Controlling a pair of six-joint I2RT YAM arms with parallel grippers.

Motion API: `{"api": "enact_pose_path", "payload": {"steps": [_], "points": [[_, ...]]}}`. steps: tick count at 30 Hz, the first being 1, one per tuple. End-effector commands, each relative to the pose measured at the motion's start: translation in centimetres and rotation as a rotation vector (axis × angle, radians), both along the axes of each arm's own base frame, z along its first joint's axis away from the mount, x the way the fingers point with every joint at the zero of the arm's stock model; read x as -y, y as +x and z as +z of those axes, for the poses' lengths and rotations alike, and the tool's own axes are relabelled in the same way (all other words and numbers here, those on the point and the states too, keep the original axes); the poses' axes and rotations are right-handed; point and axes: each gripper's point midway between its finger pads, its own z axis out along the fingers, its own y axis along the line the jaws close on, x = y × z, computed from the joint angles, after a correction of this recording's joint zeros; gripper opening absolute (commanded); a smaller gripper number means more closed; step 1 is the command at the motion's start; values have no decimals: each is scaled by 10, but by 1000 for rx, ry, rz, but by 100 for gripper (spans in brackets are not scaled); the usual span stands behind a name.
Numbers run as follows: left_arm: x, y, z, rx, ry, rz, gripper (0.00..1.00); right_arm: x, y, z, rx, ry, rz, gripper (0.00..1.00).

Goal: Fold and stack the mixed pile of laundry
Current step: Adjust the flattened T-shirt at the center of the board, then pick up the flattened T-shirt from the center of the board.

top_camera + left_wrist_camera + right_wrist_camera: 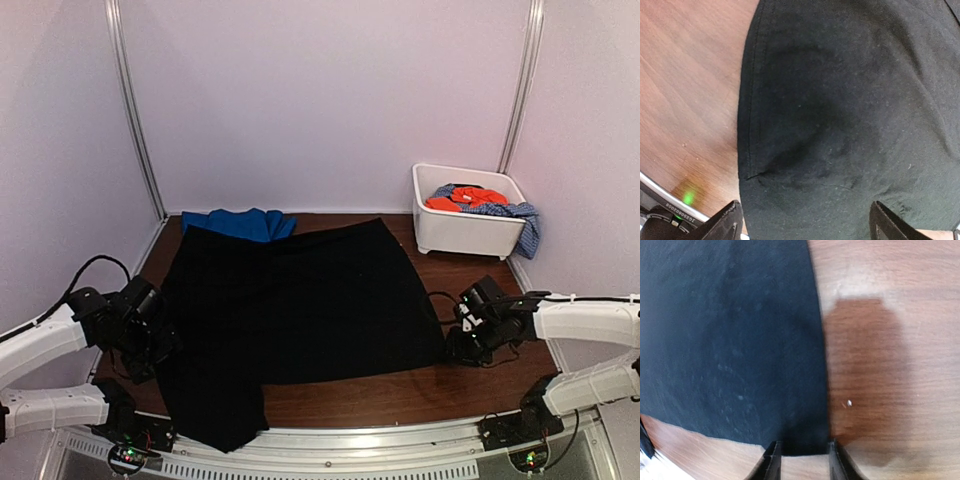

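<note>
A large black garment [300,300] is lying spread flat across the wooden counter [400,395], with one near flap reaching the counter's front edge. A bright blue garment [240,222] is lying at the far edge, touching the black one's far left corner.

The left tool [804,210] is hovering over the black garment's left hem, its jaws standing wide apart and gripping nothing. The right tool [802,447] is sitting low at the garment's near right corner, its jaws narrowed, one on each side of that corner. I cannot tell whether they are actually pinching the cloth.

A white tub [465,235] is standing at the far right, holding an orange-red garment [465,197]. A blue-white speckled garment [520,215] is hanging over its right rim.
</note>
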Motion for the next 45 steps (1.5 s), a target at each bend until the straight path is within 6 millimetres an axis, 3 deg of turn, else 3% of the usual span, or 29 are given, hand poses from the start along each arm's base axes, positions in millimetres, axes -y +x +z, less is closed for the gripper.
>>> {"api": "enact_pose_path", "payload": {"steps": [1, 6, 18, 24, 28, 31, 34, 41, 45], "points": [[-3, -5, -3, -21, 10, 20, 89, 21, -11, 4, -13, -108, -48, 41], [-3, -1, -3, -17, 23, 20, 90, 26, -7, -1, -13, -150, -72, 39], [-2, 3, -5, -6, 30, -4, 90, 7, 10, 4, 19, -170, -60, 37], [-1, 1, -8, -16, 27, -9, 90, 9, 2, -9, -34, -272, -12, 35], [-1, -3, -13, -34, 23, -2, 90, 5, -4, -16, -68, -308, 21, 23], [0, -10, -20, -65, 10, -2, 90, 1, -6, -18, -82, -300, 24, 1], [1, -20, -30, -111, -3, -14, 89, -4, 3, -7, -41, -277, 15, 0], [9, -38, -47, -188, 9, -66, 81, -8, 16, 11, 21, -272, 9, 0], [10, -39, -49, -199, 25, -74, 68, -8, 15, 9, 20, -269, 10, 0]]}}
